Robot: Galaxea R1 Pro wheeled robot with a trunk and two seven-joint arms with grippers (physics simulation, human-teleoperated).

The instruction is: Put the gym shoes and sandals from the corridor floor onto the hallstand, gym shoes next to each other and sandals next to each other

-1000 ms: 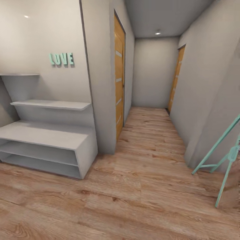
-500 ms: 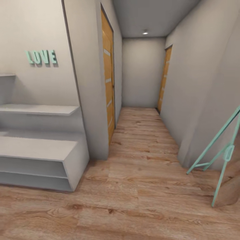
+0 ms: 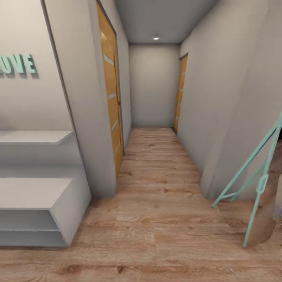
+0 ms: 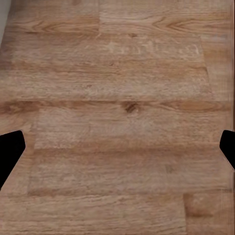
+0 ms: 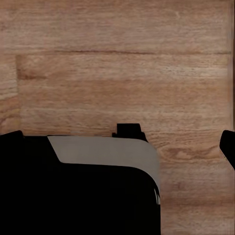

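Observation:
The light grey hallstand (image 3: 35,194) stands at the head view's left edge, with its low open base and one upper shelf (image 3: 33,137) showing. Warm brown corridor floor (image 3: 156,219) runs ahead between the walls. The gym shoes and the sandals are out of view. My left gripper (image 4: 117,152) hangs open over bare planks, its dark fingertips (image 4: 7,154) far apart with nothing between them. My right gripper (image 5: 117,147) is open too, above the floor and part of my own black and grey base (image 5: 103,156).
A wall corner (image 3: 92,137) juts out just right of the hallstand. Orange doors (image 3: 111,102) line the narrow corridor on both sides. Mint green stand legs (image 3: 254,172) and a mirror lean at the right. Mint letters (image 3: 17,64) hang on the wall.
The whole head picture has slid leftward, so the camera has turned right; the hallstand now sits cut off at the left edge and the corridor is centred.

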